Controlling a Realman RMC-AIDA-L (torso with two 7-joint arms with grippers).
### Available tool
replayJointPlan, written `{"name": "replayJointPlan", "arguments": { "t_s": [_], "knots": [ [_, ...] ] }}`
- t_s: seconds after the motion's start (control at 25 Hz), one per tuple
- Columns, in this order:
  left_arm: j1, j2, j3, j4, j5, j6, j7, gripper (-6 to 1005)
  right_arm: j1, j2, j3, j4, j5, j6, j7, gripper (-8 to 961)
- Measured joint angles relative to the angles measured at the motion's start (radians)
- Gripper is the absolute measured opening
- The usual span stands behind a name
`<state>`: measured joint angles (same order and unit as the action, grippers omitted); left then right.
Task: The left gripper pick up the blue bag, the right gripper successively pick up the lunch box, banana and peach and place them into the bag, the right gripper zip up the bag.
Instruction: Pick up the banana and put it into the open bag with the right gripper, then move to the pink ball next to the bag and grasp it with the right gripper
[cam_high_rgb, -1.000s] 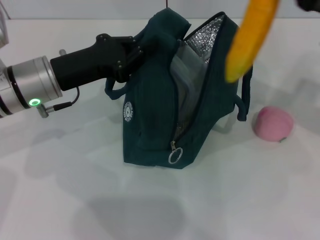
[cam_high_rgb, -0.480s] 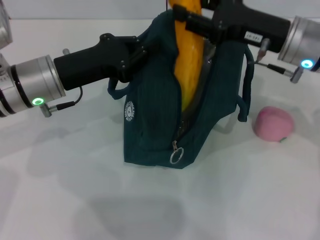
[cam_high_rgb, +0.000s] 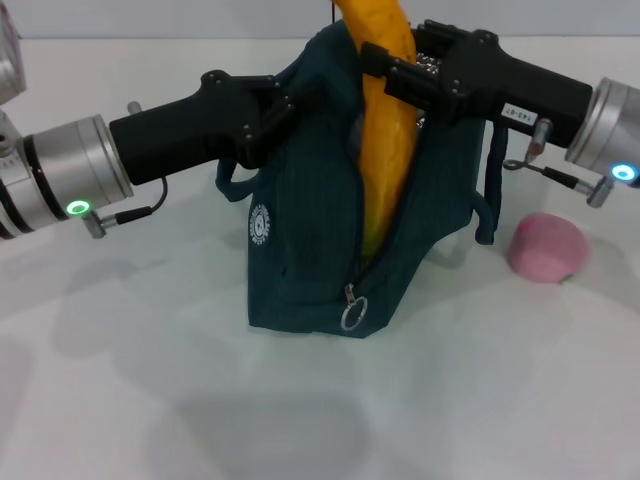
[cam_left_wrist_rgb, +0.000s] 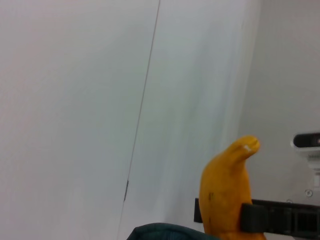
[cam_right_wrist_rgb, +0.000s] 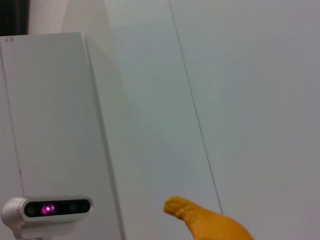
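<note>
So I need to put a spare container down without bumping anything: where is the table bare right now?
Bare table runs along the near edge in front of the blue bag, and under the left end effector. It is crowded at the bag's mouth, where the right end effector holds the banana, and beside the peach.

Bright, even light; faint shadows

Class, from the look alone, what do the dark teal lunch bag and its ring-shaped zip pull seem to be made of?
The dark teal lunch bag looks like woven fabric: matte, soft folds, faint ribbing. Its ring-shaped zip pull seems to be metal: thin, silvery, shiny.
</note>
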<state>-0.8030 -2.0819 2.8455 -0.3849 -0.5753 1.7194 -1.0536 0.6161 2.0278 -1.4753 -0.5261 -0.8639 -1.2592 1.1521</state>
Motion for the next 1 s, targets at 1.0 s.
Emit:
{"name": "replayJointPlan", "arguments": {
  "t_s": [1.0],
  "knots": [
    [0.016, -0.003, 0.0, 0.002, -0.001, -0.001, 0.003, 46, -0.372, -0.019, 0.237, 0.141, 0.0, -0.175, -0.356, 818]
  ]
}}
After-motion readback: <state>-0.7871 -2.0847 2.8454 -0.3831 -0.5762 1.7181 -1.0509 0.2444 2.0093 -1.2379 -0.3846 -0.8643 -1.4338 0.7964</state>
